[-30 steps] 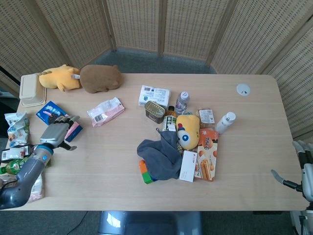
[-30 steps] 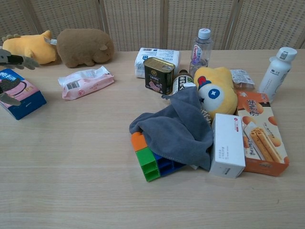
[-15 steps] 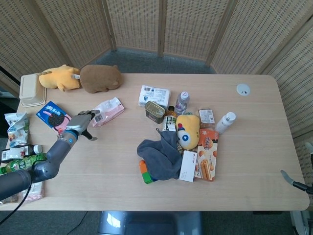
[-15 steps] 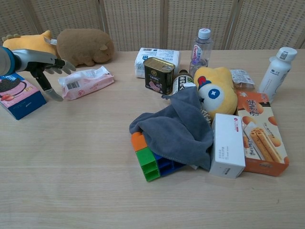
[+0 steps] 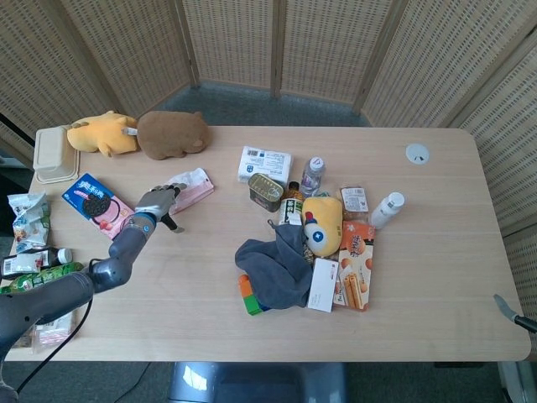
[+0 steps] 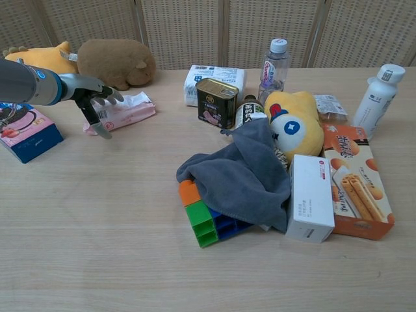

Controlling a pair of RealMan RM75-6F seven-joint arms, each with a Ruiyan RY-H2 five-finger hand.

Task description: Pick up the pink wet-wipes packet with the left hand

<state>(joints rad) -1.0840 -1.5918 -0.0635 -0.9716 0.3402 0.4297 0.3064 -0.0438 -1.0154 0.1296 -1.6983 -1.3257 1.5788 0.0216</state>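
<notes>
The pink wet-wipes packet (image 5: pixel 191 188) (image 6: pixel 128 108) lies flat on the table, left of centre, in front of the brown plush. My left hand (image 5: pixel 157 201) (image 6: pixel 96 99) hovers over the packet's left end, fingers spread and the thumb pointing down toward the table. Nothing is held in it, and I cannot tell if the fingertips touch the packet. Of my right hand only a dark tip (image 5: pixel 508 311) shows at the lower right edge of the head view, off the table.
A blue cookie box (image 5: pixel 96 201) (image 6: pixel 23 130) lies just left of the hand. Brown plush (image 5: pixel 172 133) and yellow plush (image 5: pixel 101 134) sit behind. A tin can (image 5: pixel 265 191), grey cloth (image 5: pixel 277 264) and boxes crowd the middle. Snack bags (image 5: pixel 29 222) line the left edge.
My left hand has swept right from the cookie box to the packet's left end, staying open. The right hand has moved almost out of the head view.
</notes>
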